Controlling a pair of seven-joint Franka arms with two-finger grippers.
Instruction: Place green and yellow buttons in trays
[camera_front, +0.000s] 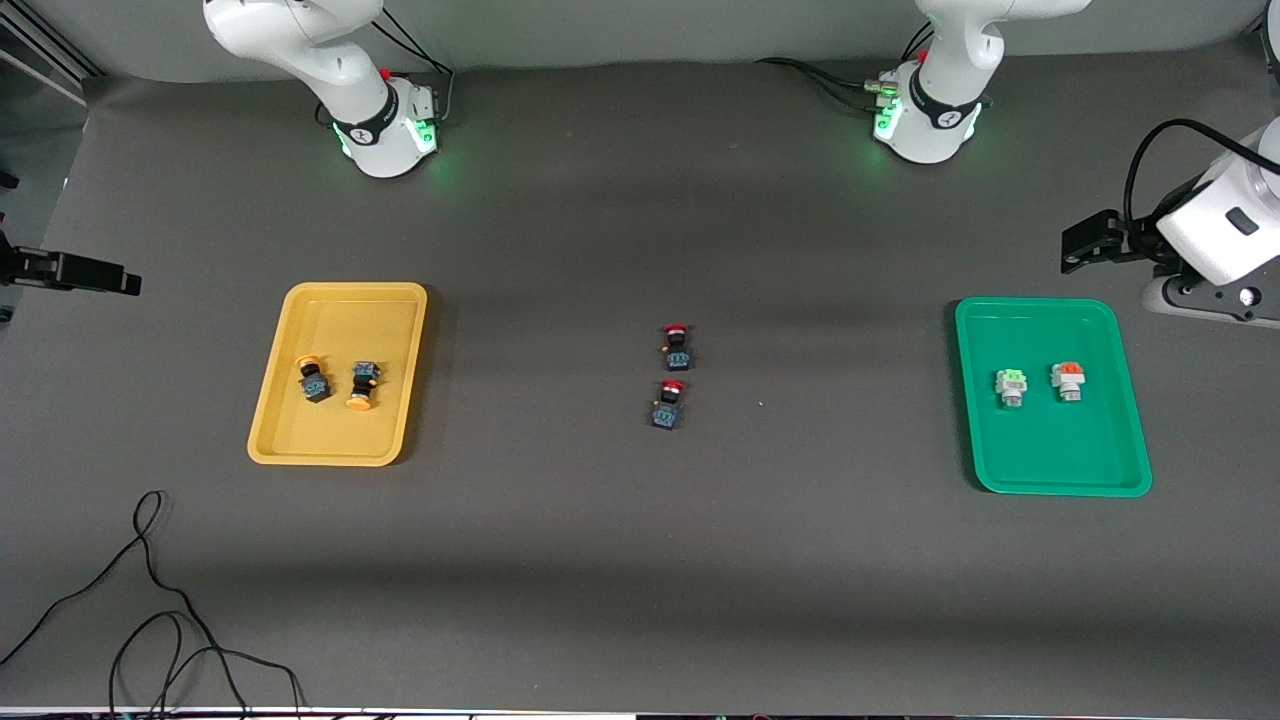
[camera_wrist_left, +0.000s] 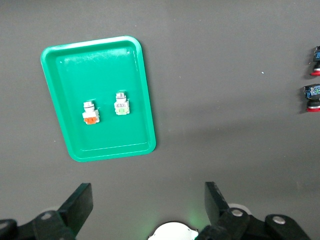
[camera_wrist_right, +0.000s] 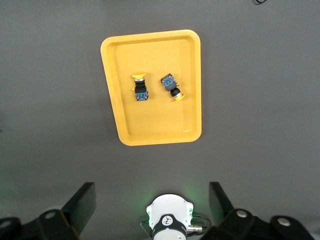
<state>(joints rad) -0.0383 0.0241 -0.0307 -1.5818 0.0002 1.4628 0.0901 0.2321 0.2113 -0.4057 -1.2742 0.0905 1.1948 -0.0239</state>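
The yellow tray (camera_front: 300, 440) holds two yellow-capped buttons (camera_front: 313, 378) (camera_front: 362, 385) lying side by side; the right wrist view shows the tray (camera_wrist_right: 190, 100) and both buttons (camera_wrist_right: 140, 86) (camera_wrist_right: 172, 87). The green tray (camera_front: 1120, 450) holds a whitish button with a pale green block (camera_front: 1011, 386) and one with an orange block (camera_front: 1068, 380); they also show in the left wrist view (camera_wrist_left: 121, 104) (camera_wrist_left: 90, 112). My left gripper (camera_wrist_left: 147, 202) is open and empty, high over the table near its base. My right gripper (camera_wrist_right: 150, 202) is open and empty, high near its base.
Two red-capped black-blue switches (camera_front: 677, 345) (camera_front: 668, 403) lie on the grey mat midway between the trays. A loose black cable (camera_front: 150, 600) curls on the mat nearer the front camera than the yellow tray.
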